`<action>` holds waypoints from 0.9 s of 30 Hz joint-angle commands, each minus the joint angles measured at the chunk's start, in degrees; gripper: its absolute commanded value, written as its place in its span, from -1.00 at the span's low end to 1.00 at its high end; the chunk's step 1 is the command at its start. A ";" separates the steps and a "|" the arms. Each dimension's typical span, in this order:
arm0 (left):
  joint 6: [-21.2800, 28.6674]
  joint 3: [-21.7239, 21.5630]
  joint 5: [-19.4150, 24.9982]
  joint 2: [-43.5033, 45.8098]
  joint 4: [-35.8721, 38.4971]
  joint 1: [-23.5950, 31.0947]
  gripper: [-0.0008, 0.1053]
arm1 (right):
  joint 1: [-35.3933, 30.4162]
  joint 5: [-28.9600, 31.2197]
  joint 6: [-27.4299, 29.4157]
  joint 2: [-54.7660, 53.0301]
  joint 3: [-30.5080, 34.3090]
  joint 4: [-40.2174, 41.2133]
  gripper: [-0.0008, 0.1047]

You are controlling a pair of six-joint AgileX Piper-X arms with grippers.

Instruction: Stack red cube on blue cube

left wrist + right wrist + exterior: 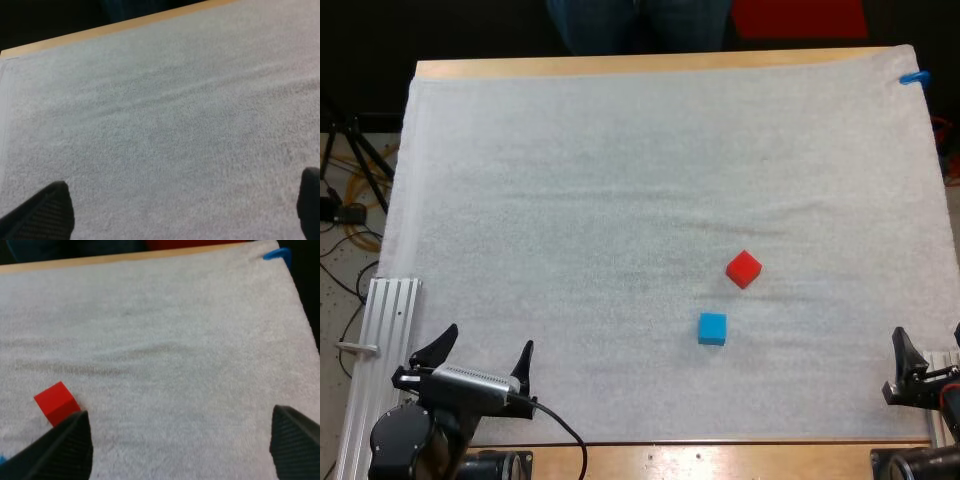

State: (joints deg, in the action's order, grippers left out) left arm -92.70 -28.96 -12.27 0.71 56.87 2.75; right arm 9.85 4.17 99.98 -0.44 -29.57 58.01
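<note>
Nothing is done yet, I think. The red cube (744, 269) sits on the white mat (620, 180), on the right half of the bench (620, 66). The blue cube (712, 328) sits a bit nearer to me and a little to the left. The two are close but do not touch. The red cube is turned, so a corner points my way. The blue one sits straight.

My left jaws are spread wide at the near left corner of the mat, with nothing between them. My right jaws are spread wide too, at the near right edge, and they hold nothing. Both are well away from the cubes. In the right wrist view the red cube lies on the mat out in front of those jaws.

A person's legs (640, 25) show past the far side of the bench.

So all of the job is left: go to the red cube, pinch it, lift it, and set it on top of the blue cube.
</note>
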 commanded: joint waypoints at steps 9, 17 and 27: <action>-1.72 -11.14 -5.19 -6.67 2.01 -0.10 0.65 | -0.35 -5.32 1.60 13.08 -10.00 1.34 0.37; -1.72 -19.53 -9.48 -17.50 3.80 -9.86 0.65 | -0.35 -14.98 5.64 24.77 -18.11 1.34 0.37; -1.72 -24.22 -10.70 -24.45 6.89 -23.65 0.65 | 0.70 -25.04 7.89 34.81 -23.67 1.34 0.37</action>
State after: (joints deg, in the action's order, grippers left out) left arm -94.00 -52.77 -22.57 -23.59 63.55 -20.75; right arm 10.44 -19.92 106.87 34.11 -52.63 59.38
